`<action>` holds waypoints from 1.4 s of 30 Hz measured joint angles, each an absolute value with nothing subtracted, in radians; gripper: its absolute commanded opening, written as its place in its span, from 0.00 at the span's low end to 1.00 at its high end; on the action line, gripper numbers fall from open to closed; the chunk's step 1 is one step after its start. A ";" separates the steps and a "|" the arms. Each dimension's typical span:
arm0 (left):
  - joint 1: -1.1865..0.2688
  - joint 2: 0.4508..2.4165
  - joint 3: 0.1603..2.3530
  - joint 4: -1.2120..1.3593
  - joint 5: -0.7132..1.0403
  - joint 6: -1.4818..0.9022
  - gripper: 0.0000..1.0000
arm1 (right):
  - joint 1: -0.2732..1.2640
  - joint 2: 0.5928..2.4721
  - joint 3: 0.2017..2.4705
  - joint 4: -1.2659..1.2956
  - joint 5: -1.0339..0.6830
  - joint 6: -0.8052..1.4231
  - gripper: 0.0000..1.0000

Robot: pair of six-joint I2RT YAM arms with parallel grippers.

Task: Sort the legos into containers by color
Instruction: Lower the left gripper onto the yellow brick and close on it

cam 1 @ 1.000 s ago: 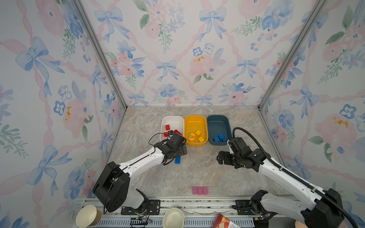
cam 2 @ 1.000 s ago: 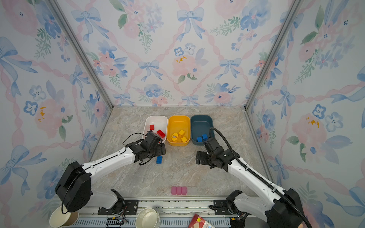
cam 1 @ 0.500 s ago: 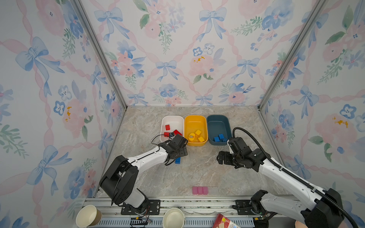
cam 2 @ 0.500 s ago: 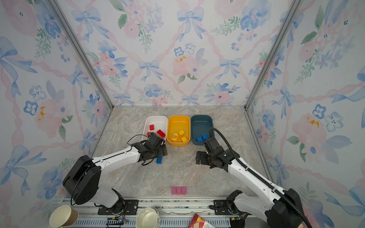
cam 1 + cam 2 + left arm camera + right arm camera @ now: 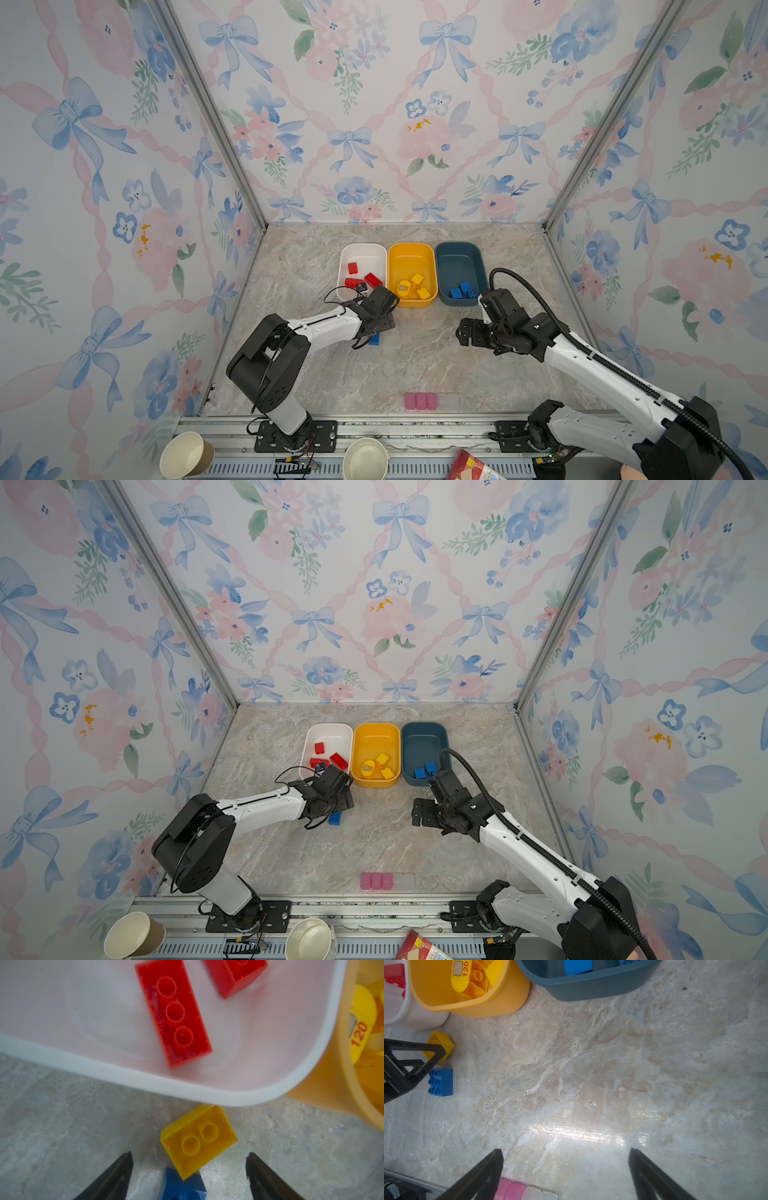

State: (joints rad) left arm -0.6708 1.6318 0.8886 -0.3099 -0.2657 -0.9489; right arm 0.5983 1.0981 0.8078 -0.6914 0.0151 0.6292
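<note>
Swung inward since a second ago, the left arm (image 5: pixel 320 326) sets the left gripper (image 5: pixel 189 1154), jaws apart, flanking a yellow brick (image 5: pixel 198 1140) by the white tub (image 5: pixel 187 1093). Both top views hide it, showing only the blue brick (image 5: pixel 374 338). Right gripper (image 5: pixel 565 1152) hangs open over the marble table (image 5: pixel 591 1074).

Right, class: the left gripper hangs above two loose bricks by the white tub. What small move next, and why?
Probably lower the open left gripper so it straddles the yellow brick, then close: it lies loose on the table beside the blue brick, outside the yellow tub.
</note>
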 measured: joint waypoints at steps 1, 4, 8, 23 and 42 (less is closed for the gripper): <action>-0.672 1.639 0.891 -0.309 -0.266 -0.952 0.86 | 0.598 1.098 0.808 -0.691 0.015 0.629 0.97; -0.675 1.656 0.901 -0.307 -0.273 -0.958 0.85 | 0.596 1.100 0.808 -0.691 0.015 0.629 0.97; -0.675 1.677 0.916 -0.305 -0.278 -0.970 0.84 | 0.595 1.100 0.807 -0.690 0.015 0.629 0.97; -0.675 1.722 0.947 -0.300 -0.307 -1.003 0.74 | 0.588 1.105 0.802 -0.675 0.014 0.629 0.97; -0.676 1.753 0.982 -0.300 -0.311 -1.019 0.54 | 0.588 1.106 0.798 -0.676 0.014 0.629 0.97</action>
State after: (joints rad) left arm -0.6758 1.7531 0.9821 -0.2996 -0.3107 -1.0191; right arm 0.5877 1.1057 0.7979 -0.6758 0.0139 0.6289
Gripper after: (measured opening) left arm 0.554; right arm 0.972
